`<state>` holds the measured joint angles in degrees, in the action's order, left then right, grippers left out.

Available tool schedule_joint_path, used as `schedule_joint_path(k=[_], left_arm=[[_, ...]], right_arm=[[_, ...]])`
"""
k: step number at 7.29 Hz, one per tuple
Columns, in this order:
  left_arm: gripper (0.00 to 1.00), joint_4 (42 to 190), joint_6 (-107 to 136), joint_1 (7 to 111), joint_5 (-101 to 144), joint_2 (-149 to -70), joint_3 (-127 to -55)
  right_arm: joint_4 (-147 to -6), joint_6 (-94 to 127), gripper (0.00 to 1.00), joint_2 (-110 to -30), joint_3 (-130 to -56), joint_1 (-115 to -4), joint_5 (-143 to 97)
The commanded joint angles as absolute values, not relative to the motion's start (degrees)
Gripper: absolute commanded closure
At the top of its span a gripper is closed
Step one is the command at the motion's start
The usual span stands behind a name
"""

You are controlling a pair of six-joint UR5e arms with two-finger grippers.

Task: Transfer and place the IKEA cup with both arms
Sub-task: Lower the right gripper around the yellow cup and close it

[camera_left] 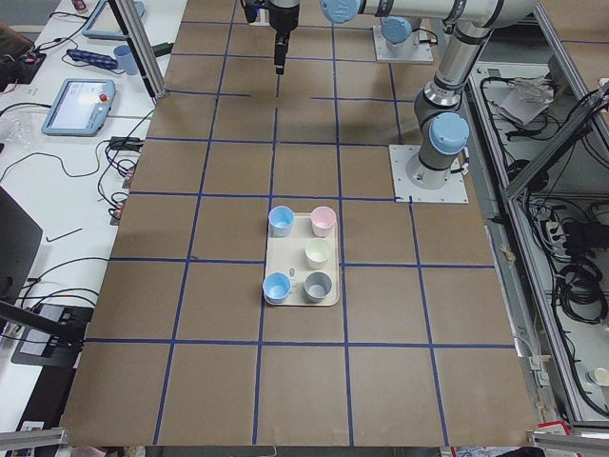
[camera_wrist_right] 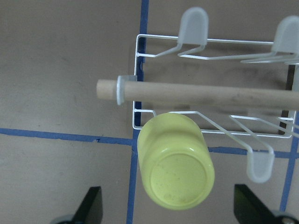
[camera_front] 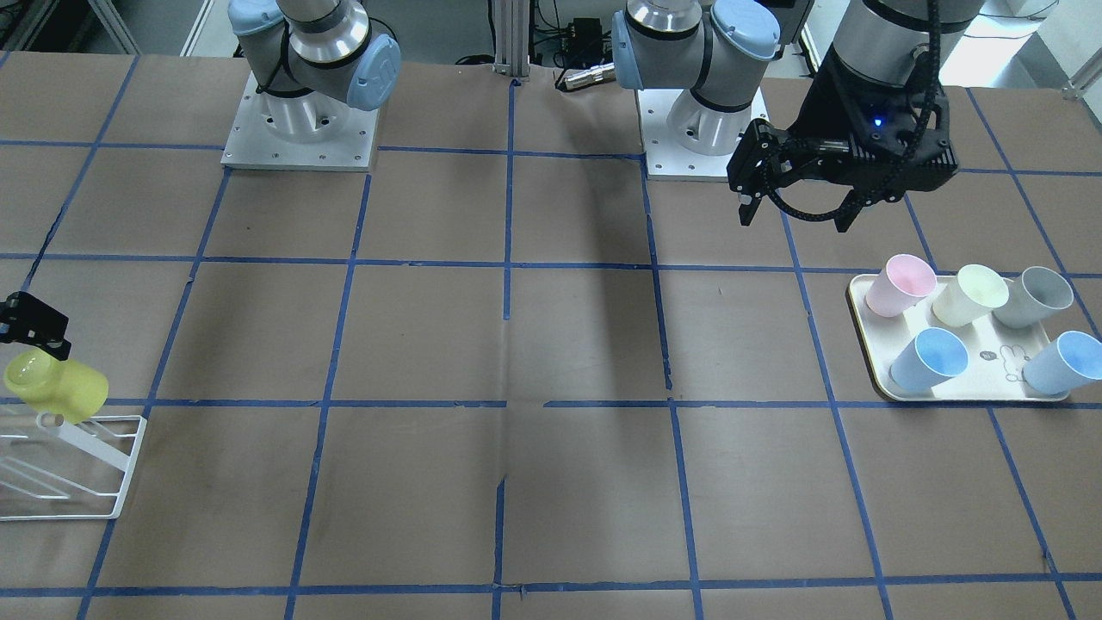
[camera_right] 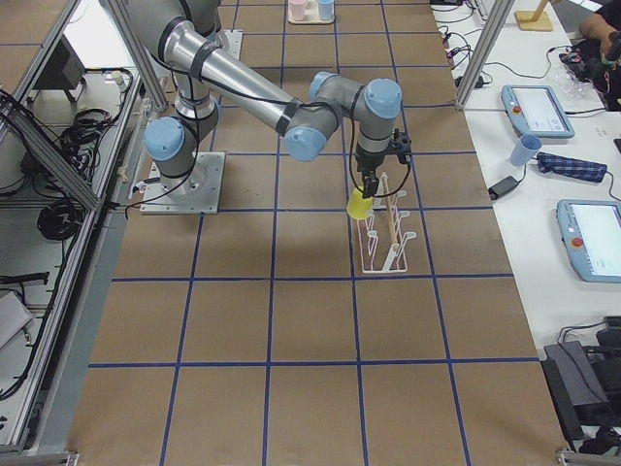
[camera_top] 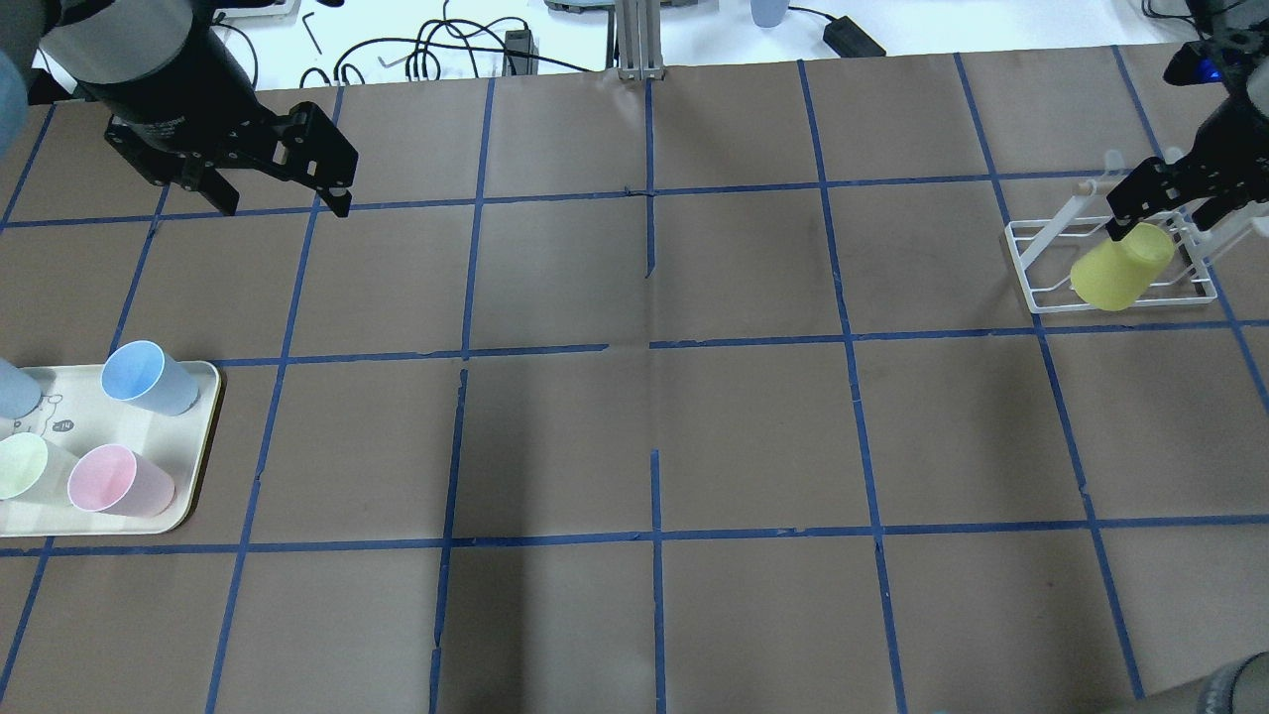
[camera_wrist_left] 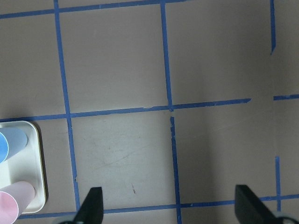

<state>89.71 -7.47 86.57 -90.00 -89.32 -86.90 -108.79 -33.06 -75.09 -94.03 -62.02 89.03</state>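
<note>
1. Right gripper (camera_wrist_right: pixel 168 201): the jaws are spread wide. Its two fingers (camera_wrist_right: pixel 91 205) show at 7 and 5 o'clock in the wrist view. They stand on either side of the cup, apart from it, and hold nothing.
2. Yellow cup (camera_wrist_right: pixel 175 170): it is upside down and tilted, base towards the wrist camera. It sits on the white wire rack (camera_wrist_right: pixel 138 70) at the end nearest 9 o'clock in that view. It lies at 6 o'clock of the wooden rod (camera_wrist_right: pixel 210 93) that runs along the rack. Whether the cup touches the rod cannot be told.
3. Rack position: in the overhead view it stands near the table (camera_top: pixel 644 446) edge at about 2 o'clock, with the right gripper above it.
4. Left gripper (camera_front: pixel 794 222): it is fully parted and empty. It hangs above the bare table at about 10 o'clock in the overhead view. Its wrist view shows only brown paper and blue tape lines between the fingertips.
5. Cream tray (camera_front: pixel 861 310): it lies at about 8 o'clock in the overhead view, at 6 o'clock of the left gripper and well apart from the rack.
6. Tray contents: a pink cup (camera_front: pixel 900 284), a pale yellow cup (camera_front: pixel 970 294) and a grey cup (camera_front: pixel 1033 297) form one row. Two blue cups (camera_front: pixel 930 357) form the other. All stand upright.
</note>
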Motion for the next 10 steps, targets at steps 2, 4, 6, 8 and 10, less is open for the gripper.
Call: schedule_joint_path(k=[2,4,6,8,10], left_arm=[[0.0,89.7,-7.5,86.6,-89.9,-89.4,-86.9],[0.0,89.7,-7.5,86.6,-89.9,-89.4,-86.8],[0.0,89.6,-7.5,86.6,-89.9,-89.4,-86.9],[0.0,89.6,-7.5,86.6,-89.9,-89.4,-86.9],[0.0,89.6,-7.5,86.6,-89.9,-89.4,-86.8]], right_arm=[[-111.6,-33.0,0.01,-73.8,-96.3,-61.8,88.9],[-113.5,-33.0,0.01,-73.8,-97.7,-61.7,89.0],[-114.6,-33.0,0.01,-72.9,-98.2,-61.7,89.0],[-115.0,-33.0,0.03,-72.5,-98.2,-61.7,89.1],[-115.0,-33.0,0.17,-72.4,-98.0,-61.7,89.1]])
